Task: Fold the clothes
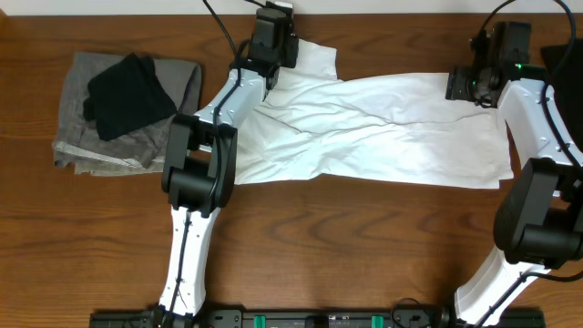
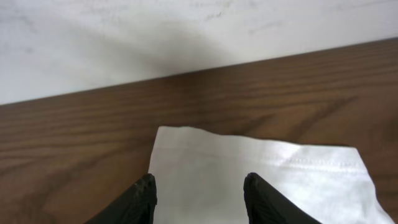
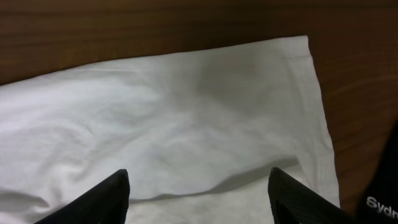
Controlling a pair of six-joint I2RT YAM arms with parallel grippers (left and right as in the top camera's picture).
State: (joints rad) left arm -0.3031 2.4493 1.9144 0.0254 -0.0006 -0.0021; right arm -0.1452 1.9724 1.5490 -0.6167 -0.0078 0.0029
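Dark wood-grain table [image 1: 364,255] fills my overhead view, and the white T-shirt [image 1: 383,128] lies spread and wrinkled across its far half, reaching from one gripper to the other.

On the left wrist camera, the left gripper [image 2: 199,186] has its fingers [image 2: 142,199] standing moderately apart, nothing clamped between them. A sleeve [image 2: 261,168] of the shirt lies flat in the gap and runs ahead of the tips, its stitched hem off to the side of one finger. Beyond the sleeve I see bare wood, then a white wall [image 2: 124,37]. I cannot tell whether the tips touch the cloth.

On the right wrist camera, the right gripper [image 3: 199,186] is spread much wider, its fingers [image 3: 99,199] near the two lower corners of the frame. White fabric covers everything between and ahead of them, with the shirt's hemmed edge [image 3: 317,93] and a corner just past one finger. Nothing is pinched here either, and contact with the cloth is unclear.

Well off to the outside of the left arm, a grey folded garment [image 1: 82,128] sits with a black one [image 1: 127,96] on top.
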